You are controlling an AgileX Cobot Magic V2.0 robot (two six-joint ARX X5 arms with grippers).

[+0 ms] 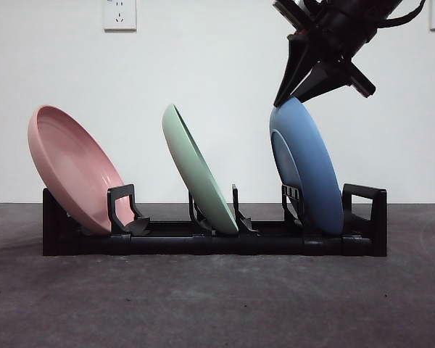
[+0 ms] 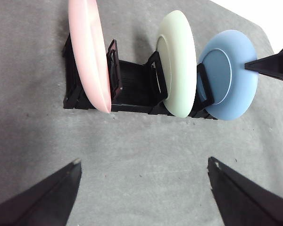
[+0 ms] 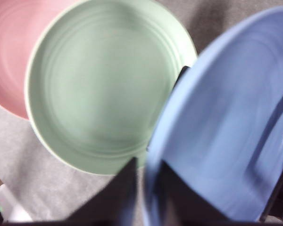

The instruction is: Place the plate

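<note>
dark grey table (image 1: 217,304), black rack (image 1: 214,235), white wall (image 1: 217,72), socket (image 1: 119,13)

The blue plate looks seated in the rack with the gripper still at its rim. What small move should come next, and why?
Probably close the right gripper and lift straight up. The blue plate still stands in the end slot of the black rack, leaning like the green plate and pink plate, with the jaws astride its top rim. The left gripper waits open, away from the rack.
</note>
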